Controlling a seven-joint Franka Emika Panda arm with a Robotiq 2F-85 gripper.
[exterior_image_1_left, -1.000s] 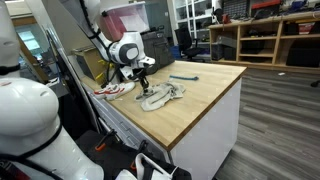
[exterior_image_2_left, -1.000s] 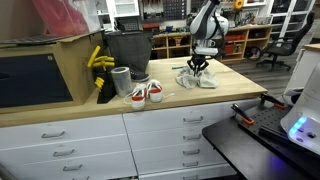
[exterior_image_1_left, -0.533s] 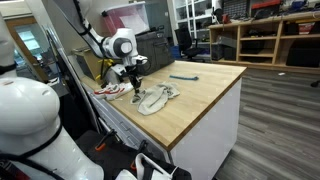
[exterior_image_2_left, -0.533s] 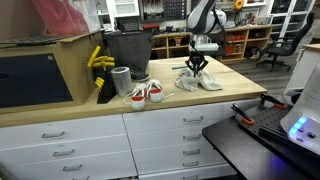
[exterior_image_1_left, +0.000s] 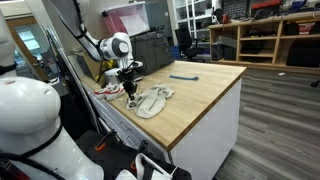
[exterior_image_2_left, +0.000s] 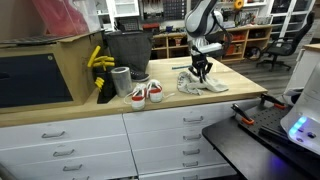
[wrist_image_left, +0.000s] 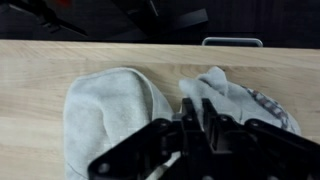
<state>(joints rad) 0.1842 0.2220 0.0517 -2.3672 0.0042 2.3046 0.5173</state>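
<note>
Fingers (wrist_image_left: 197, 118) slightly open and opening over the middle of the grey cloth (wrist_image_left: 105, 110), a thin, floppy fabric. It's lying limp on the wooden surface (exterior_image_1_left: 200, 90), near the front edge, apart from the sneakers (exterior_image_2_left: 140, 95).

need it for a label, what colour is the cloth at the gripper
The cloth is light grey, shown best in the wrist view.
</note>
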